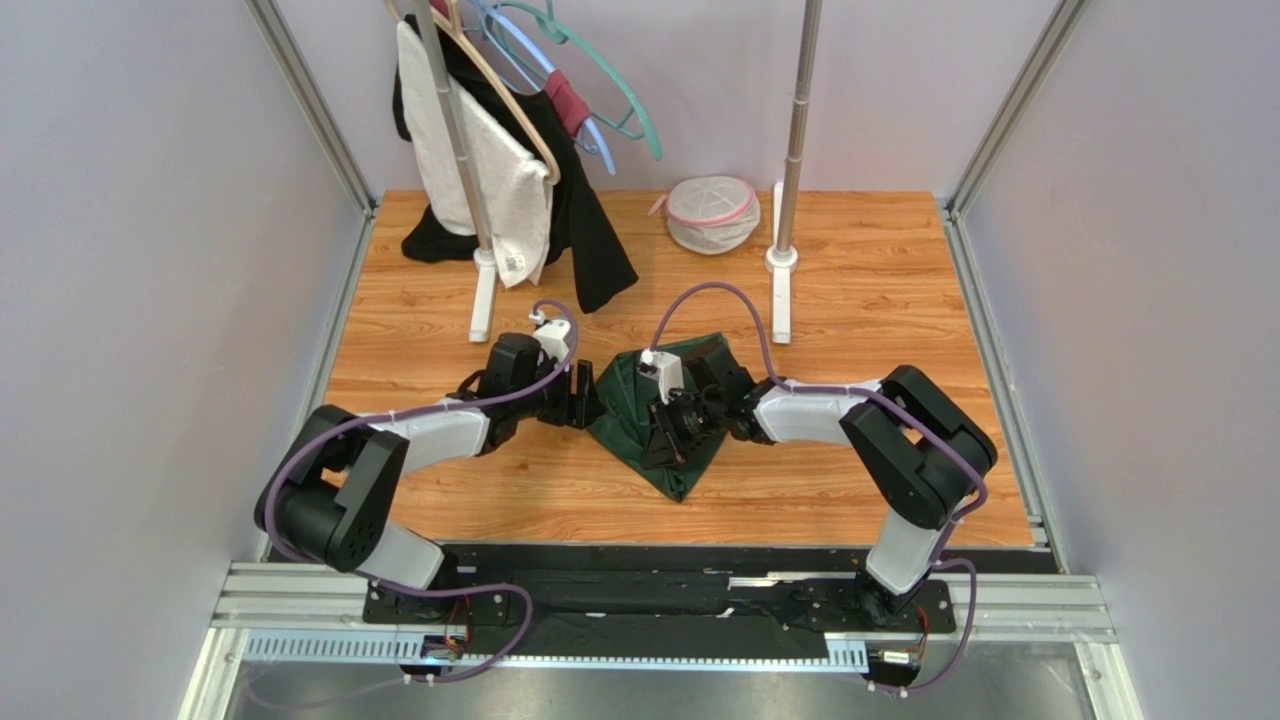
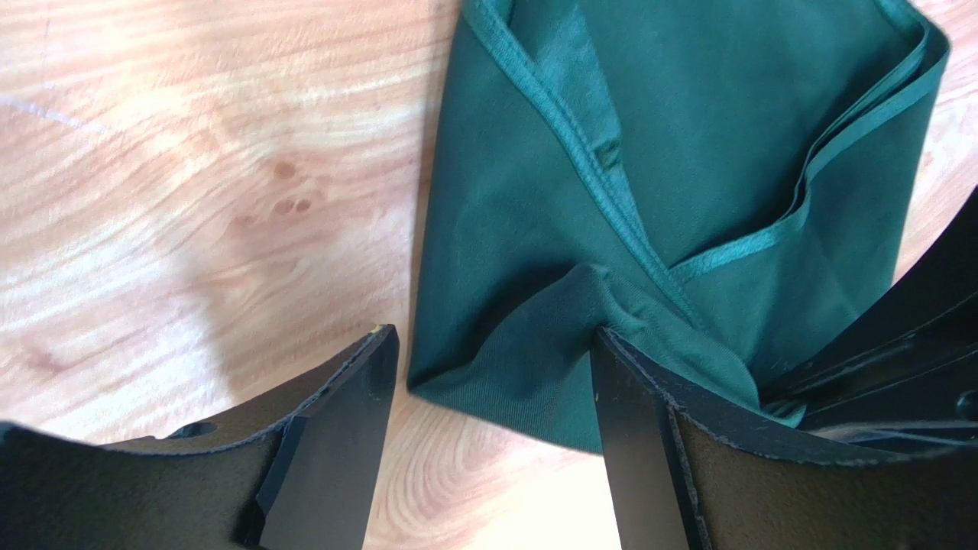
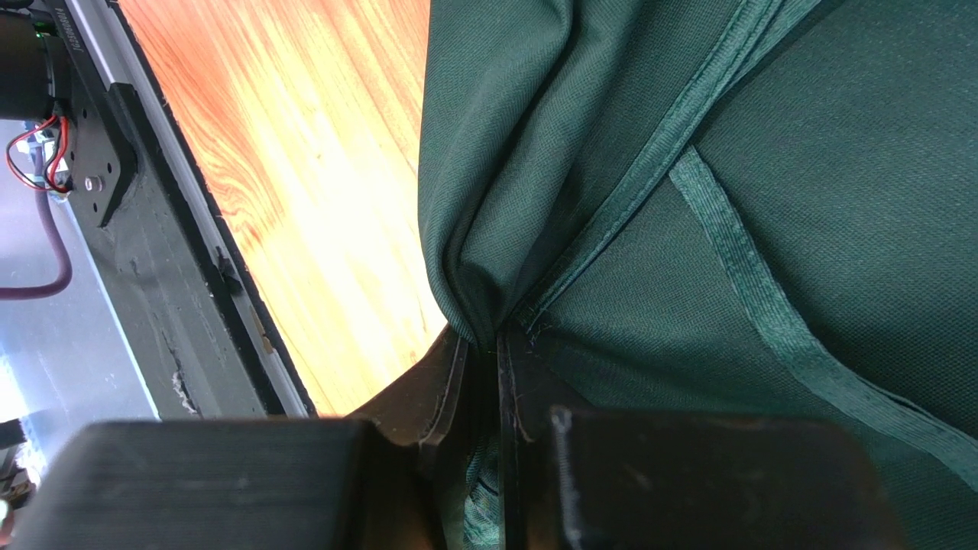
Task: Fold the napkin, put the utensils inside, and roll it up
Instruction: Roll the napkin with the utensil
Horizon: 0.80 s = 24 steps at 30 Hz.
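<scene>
A: Green cloth, rumpled and part folded: napkin (image 1: pixel 631 435) down on the wooden table (image 1: pixel 902 315), on the near side of the clothes rack (image 1: pixel 481 278), about level with the gap between its two posts.

B: From above, little more than a dark heap under two black wrists. Any better up close?

A: Far better. Left wrist view shows stacked layers, stitched hems crossing, and one corner lying between the fingers of the left gripper (image 2: pixel 494 344). Jaws spread wide, nothing clamped. One finger (image 2: pixel 654 447) touching the cloth, the other over bare wood.

B: And the right gripper (image 3: pixel 499 355)?

A: Unreadable from overhead. Plain in its own camera: nearly closed, a fold of napkin nipped between the pads and bulging out past them. Same camera also catches the black rail (image 3: pixel 138 229) along the table edge farthest from the rack, with red wires (image 3: pixel 29 149) on it.

B: Anything made for holding things?

A: Round mesh basket (image 1: pixel 711 213), pink-rimmed, between the rack's posts and closer to the one on the right arm's side. Picked up by the overhead camera alone. Contents: cannot tell, only pale mesh.

B: On the rack itself?

A: White towel (image 1: pixel 504 173) and black garment (image 1: pixel 594 248) on hangers (image 1: pixel 601 83), some teal, bunched at the other post.
</scene>
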### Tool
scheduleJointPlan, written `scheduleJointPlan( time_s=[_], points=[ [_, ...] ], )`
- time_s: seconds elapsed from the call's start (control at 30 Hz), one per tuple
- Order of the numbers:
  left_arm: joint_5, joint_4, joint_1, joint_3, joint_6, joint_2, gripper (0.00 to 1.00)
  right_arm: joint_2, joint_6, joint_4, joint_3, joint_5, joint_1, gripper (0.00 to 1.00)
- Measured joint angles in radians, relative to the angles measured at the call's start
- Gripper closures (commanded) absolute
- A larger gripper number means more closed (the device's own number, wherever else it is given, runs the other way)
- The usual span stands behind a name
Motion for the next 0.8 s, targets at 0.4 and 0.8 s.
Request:
scheduleJointPlan(
  time_s=[0.4,0.8],
  points=[
    [0.108,0.112,0.038,0.011,-0.019,0.088,0.41,0.000,0.002,-0.007,0.000,-0.011,-0.002,1.00],
    [0.174,0.114,0.039,0.010,-0.041,0.097,0.37,0.004,0.003,-0.029,0.008,-0.024,-0.006,1.00]
  ],
)
